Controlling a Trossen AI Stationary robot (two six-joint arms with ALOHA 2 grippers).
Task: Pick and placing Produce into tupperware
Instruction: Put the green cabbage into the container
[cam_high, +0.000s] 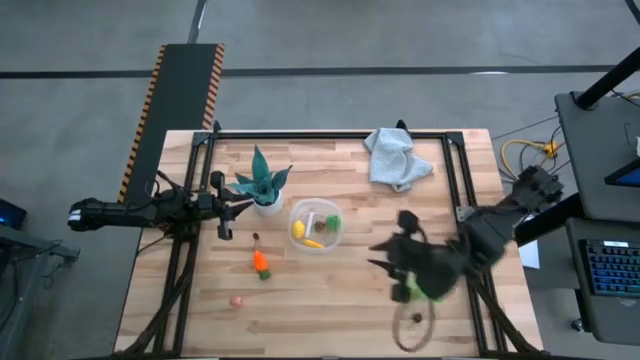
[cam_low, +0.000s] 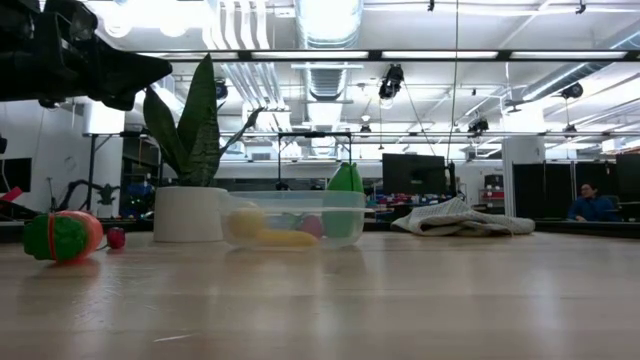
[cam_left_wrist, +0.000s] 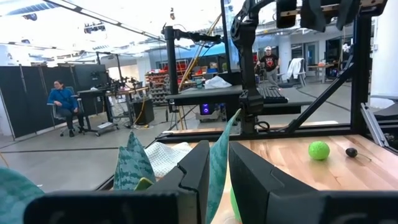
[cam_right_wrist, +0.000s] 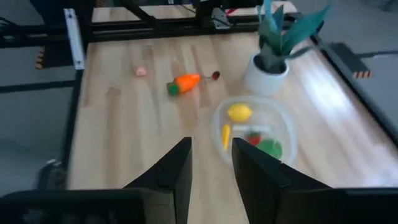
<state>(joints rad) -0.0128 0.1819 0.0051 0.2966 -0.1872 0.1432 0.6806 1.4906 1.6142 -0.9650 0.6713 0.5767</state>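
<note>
A grey concrete floor (cam_high: 330, 40) surrounded the wooden worktop (cam_high: 330, 300). Ceiling ducts (cam_low: 330, 25) and strip lights hung overhead. A seated person (cam_left_wrist: 62, 102) waited at distant desks.

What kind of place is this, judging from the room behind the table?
Probably a robotics lab or workshop: exposed ceiling ducts, a seated person at a desk, and a black metal frame around the wooden table.

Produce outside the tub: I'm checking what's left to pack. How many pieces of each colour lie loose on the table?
Orange carrot: 1
Pink piece: 1
Green ball: 1
Dark pieces: 2
Total: 5
</note>
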